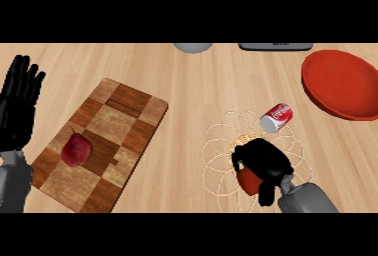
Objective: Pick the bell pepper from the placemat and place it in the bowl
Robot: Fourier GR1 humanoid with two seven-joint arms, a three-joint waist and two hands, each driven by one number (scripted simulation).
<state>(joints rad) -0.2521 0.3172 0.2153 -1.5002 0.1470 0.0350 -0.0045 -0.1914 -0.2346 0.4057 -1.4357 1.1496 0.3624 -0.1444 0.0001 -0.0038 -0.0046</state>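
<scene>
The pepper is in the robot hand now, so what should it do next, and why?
Probably lift it and carry it toward the red bowl. The right robot hand curls round the red pepper low over the placemat, and the bowl sits farther back on the right.

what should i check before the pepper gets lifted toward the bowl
1. Right hand curled round the pepper: ok.
2. Pepper clear of the placemat: not ok, it is over the mat; lift height cannot tell.
3. Bowl open and free inside: ok.
4. Can on the way to the bowl: not ok, it lies between.
5. Left hand out of the way: ok, open at the left edge.
6. Red fruit on the board, apart from the route: ok.
</scene>
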